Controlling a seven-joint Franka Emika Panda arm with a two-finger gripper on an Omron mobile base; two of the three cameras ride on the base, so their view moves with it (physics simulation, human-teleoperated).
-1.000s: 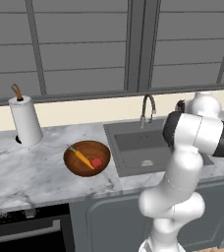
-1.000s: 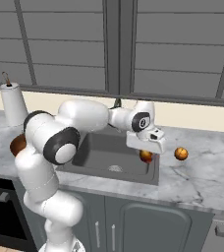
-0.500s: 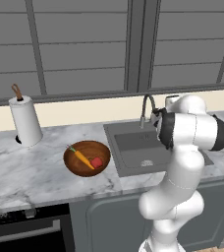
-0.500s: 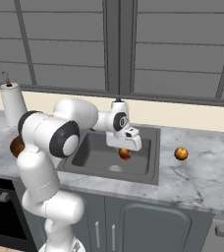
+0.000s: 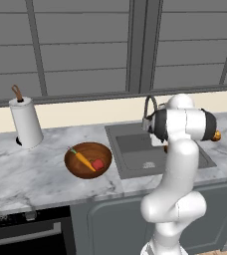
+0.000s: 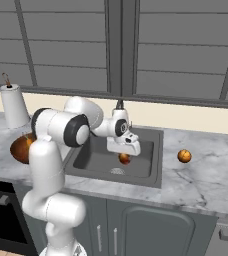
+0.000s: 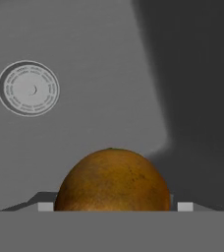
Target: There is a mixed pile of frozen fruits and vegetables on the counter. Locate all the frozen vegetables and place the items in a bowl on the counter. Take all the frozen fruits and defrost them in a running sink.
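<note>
My gripper (image 6: 124,155) hangs low over the sink (image 6: 97,159), shut on one orange-brown frozen fruit (image 6: 124,159). In the hand view that fruit (image 7: 113,179) sits between the fingers above the basin floor, with the round drain (image 7: 28,88) off to the upper left. The other frozen fruit (image 6: 184,156) lies on the counter (image 6: 206,175) right of the sink. The wooden bowl (image 5: 73,167) stands left of the sink and holds the frozen vegetables: the carrot (image 5: 80,159) and the red piece (image 5: 98,164). No water is visible at the faucet (image 5: 149,106).
A paper towel roll (image 5: 26,122) stands at the back left of the counter. An oven front (image 5: 26,234) sits below the counter on the left. My white arm arches across the sink's front.
The arm has swung left from the sink's right edge to over the basin, carrying the orange-brown fruit with it. The other fruit and the bowl have stayed put.
</note>
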